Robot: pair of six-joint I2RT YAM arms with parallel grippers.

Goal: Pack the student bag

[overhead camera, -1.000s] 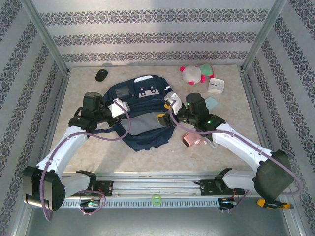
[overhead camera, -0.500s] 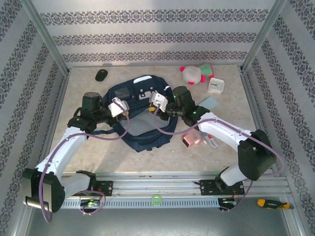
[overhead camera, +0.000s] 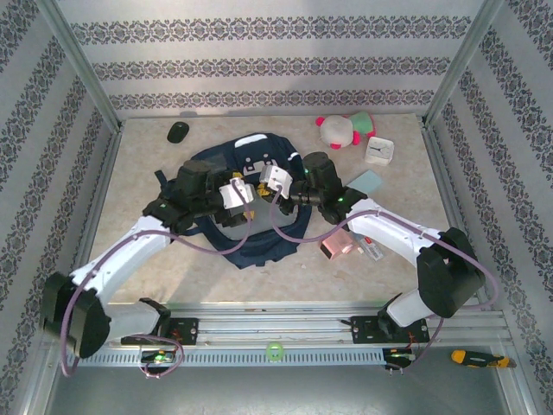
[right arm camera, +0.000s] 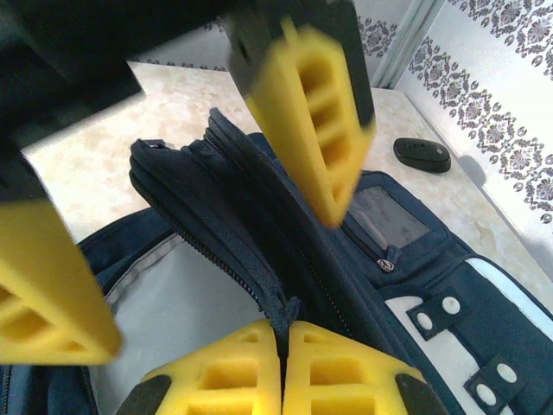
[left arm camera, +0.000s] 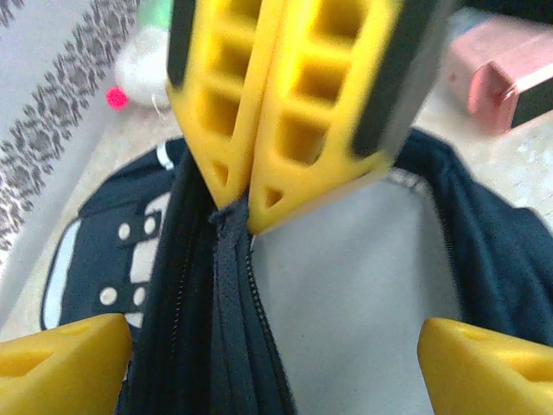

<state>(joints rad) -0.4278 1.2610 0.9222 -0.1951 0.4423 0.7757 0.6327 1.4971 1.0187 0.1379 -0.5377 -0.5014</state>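
Observation:
The student bag (overhead camera: pixel 259 246), dark navy with white patches, lies at the table's middle with its main compartment unzipped and the grey lining (left arm camera: pixel 363 285) showing. My right gripper (right arm camera: pixel 282 333) is shut on the bag's zippered edge (right arm camera: pixel 259 285) and holds it up. My left gripper (left arm camera: pixel 276 363) hangs open over the opening with nothing between its yellow fingers, right in front of the right gripper's fingers (left arm camera: pixel 311 112). From above, the left gripper (overhead camera: pixel 242 201) and the right gripper (overhead camera: pixel 264 185) nearly meet over the bag.
A black mouse (overhead camera: pixel 177 131) lies at the back left. A plush toy (overhead camera: pixel 339 130), a white clock (overhead camera: pixel 378 150) and a light blue item (overhead camera: pixel 367 181) sit at the back right. A pink box (overhead camera: pixel 337 246) rests right of the bag.
My left arm has swung right to the bag's opening and its jaws have opened. My right gripper moved up-left to the zipper edge, closed on it and has stayed there.

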